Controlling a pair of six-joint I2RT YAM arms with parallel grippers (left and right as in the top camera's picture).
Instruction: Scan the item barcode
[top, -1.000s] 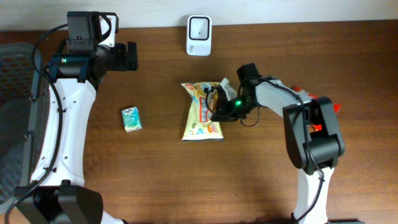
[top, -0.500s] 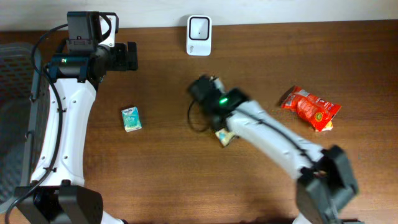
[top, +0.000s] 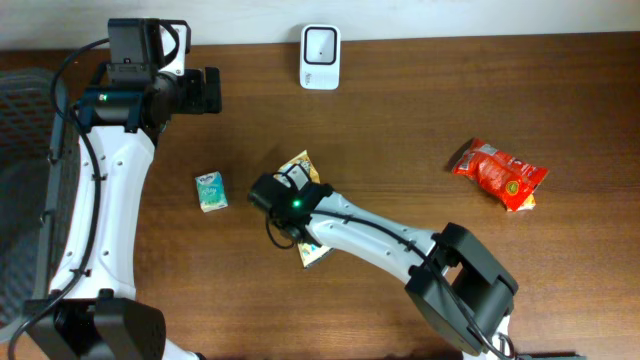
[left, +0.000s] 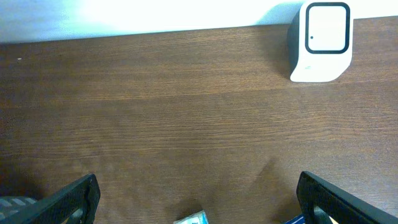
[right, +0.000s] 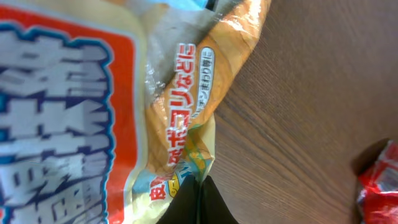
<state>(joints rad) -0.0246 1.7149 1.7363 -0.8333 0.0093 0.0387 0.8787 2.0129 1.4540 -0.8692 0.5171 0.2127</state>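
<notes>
Centre-left, right tool (right: 199, 186) pinches yellow packet (left tool (top: 210, 90) agape).

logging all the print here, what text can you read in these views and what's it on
"…リなどに": red, on the orange band of the yellow packet.
Big blue characters beside it: cropped, unreadable.
Oval label: too small.
Red packet, green box: blurred.
</notes>
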